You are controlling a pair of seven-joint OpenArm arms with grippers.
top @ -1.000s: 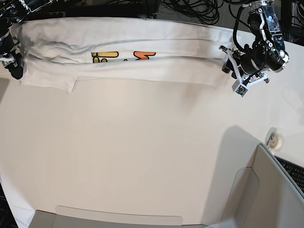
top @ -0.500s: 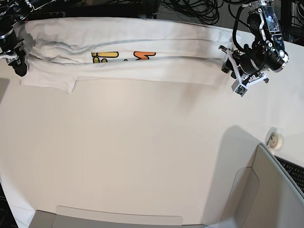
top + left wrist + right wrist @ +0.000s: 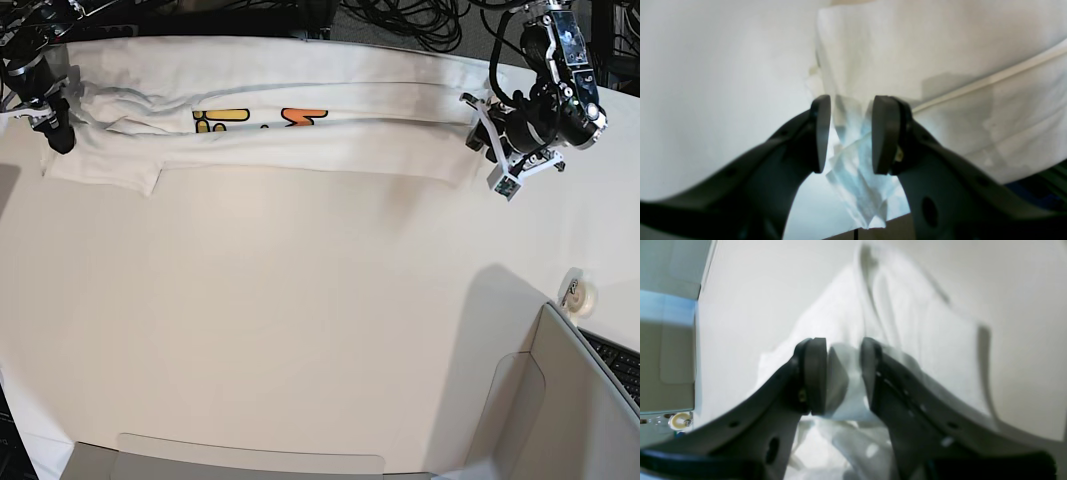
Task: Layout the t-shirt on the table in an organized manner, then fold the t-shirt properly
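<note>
While the white short-sleeved cloth t-shirt with colourful cartoon lettering lies folded into a long band across the upper part of the base view, near the far edge of the large matte white table, you have a part-open gripper over each end, and that is where your risks sit.

Your left gripper, at the upper right of the base view, has its jaws part open above the cloth at the hem end. In the left wrist view nothing sits between the pads, with the bulk of the fabric above them. A shallow bite may slip free if you pull hard along the band.

Your right gripper, at the upper left of the base view, also has its jaws part open over shirt fabric, though that wrist view is blurred and I cannot tell how many layers it would grip. If it grips only the top layer, lifting could peel the fold open.

Once both grip, uneven motion between your two arms would skew the band or drag the loose sleeve at the upper left out of line. The band lies close to the far edge, so pushing further that way may spill cloth off the table.
</note>
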